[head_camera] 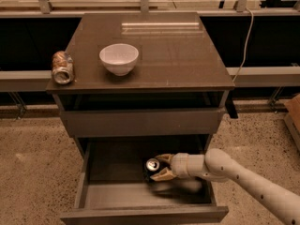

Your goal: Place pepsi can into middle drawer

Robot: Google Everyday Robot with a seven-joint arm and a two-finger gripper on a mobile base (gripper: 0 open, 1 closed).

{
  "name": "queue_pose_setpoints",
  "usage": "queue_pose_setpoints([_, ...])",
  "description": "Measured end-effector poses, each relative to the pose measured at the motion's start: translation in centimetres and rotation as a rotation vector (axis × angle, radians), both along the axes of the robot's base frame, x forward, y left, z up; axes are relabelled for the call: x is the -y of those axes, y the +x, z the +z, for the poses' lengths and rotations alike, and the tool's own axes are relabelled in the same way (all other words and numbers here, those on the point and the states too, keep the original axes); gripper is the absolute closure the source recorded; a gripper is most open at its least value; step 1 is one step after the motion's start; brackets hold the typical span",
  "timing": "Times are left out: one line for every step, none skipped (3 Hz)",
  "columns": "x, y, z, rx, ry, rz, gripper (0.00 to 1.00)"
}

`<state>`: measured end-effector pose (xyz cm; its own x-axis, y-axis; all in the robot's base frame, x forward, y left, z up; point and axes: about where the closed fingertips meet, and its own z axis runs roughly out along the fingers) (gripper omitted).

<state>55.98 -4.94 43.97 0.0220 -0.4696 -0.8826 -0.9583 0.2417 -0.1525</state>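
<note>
Reaching deep into the open middle drawer (pixel 140 214), the arm (pixel 243 179) comes in from the right side and low, with the gripper (pixel 158 168) inside the drawer's walls, towards the back and a little right of centre; its tan fingers (pixel 162 159) sit either side of the pepsi can (pixel 152 165), opening around it by the look of things, one finger above and one below in this view; the can shows its silver top end to the camera, its body dark in the shadow of the drawer; whether its base is touching the pale floor or hanging just above it, I cannot tell; up top, the white bowl (pixel 119 58) stands on the cabinet top (pixel 187 55), and the tan-and-orange can (pixel 62 67) lies on its side near the left edge, both well apart from the action; the shallower drawer (pixel 140 122) above is pushed nearly in; so the step in hand, as I judge it, is the set-down itself, carry done and release under way; the next move calls for spreading the fingers cleanly so the can does not tip, then drawing back out without clipping the drawer front or the right wall.
</note>
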Motion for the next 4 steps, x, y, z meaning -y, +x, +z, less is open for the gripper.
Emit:
queue_pose_setpoints([-0.19,-0.1,0.08,-0.001,0.002,0.005,0.36])
queue_pose_setpoints([-0.4,-0.15,0.05,-0.001,0.003,0.008,0.13])
queue_pose_setpoints([-0.58,-0.2,0.02,-0.002,0.005,0.011,0.0])
queue_pose_setpoints([-0.59,-0.2,0.02,-0.002,0.005,0.011,0.0])
